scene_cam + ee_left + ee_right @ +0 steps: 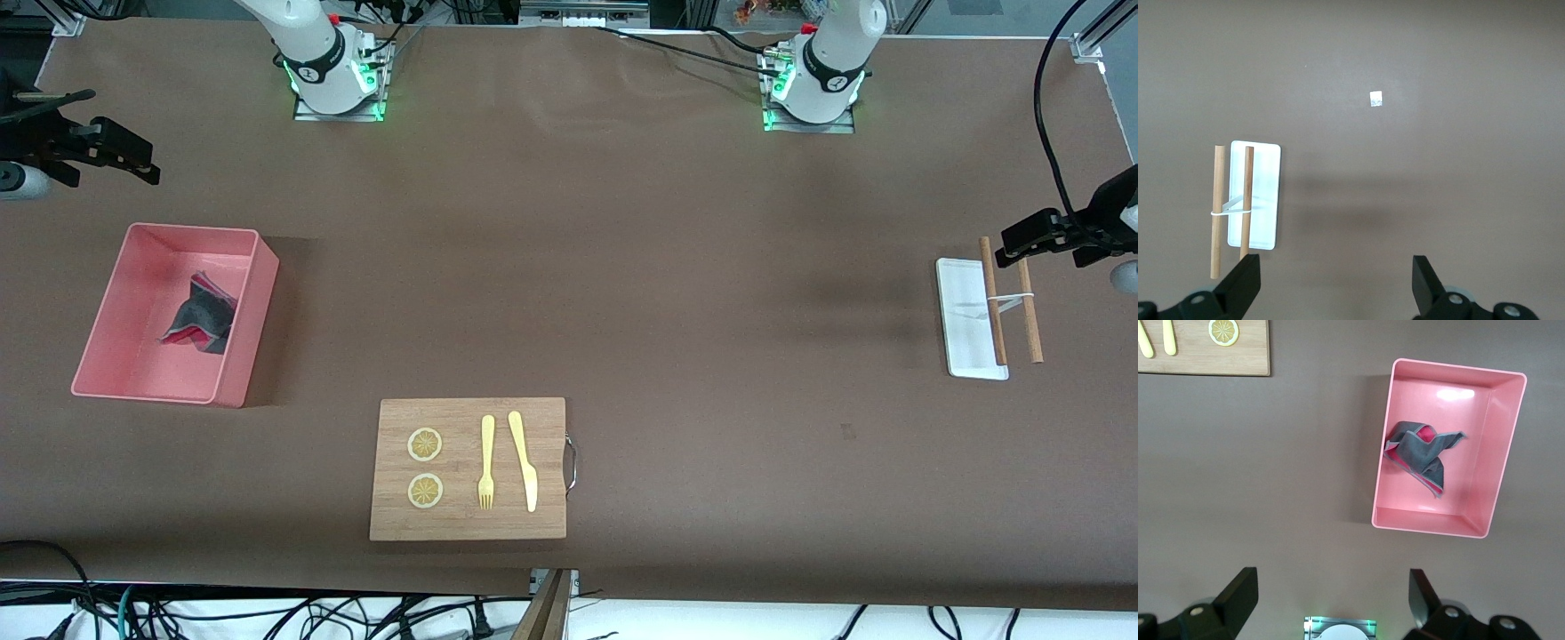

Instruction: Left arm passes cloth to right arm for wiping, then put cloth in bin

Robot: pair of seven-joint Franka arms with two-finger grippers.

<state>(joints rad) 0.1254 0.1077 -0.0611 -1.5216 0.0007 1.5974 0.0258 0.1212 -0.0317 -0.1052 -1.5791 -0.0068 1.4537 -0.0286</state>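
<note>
The cloth (201,316), crumpled with grey face up and crimson folds showing, lies inside the pink bin (240,342) toward the right arm's end of the table, at ten o'clock from the board (468,524). The right gripper (1331,600) hangs high over bare table near the bin, fingers spread and empty. The left gripper (1337,283) hangs beside the tray (1265,200) and sticks (1218,213), likewise spread, holding nothing.

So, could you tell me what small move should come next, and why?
Probably none beyond holding both arms parked. The cloth lies crumpled in the pink bin, released. The right gripper hangs open toward the right arm's end of the table, and the left gripper is open over the white tray, both empty.
</note>
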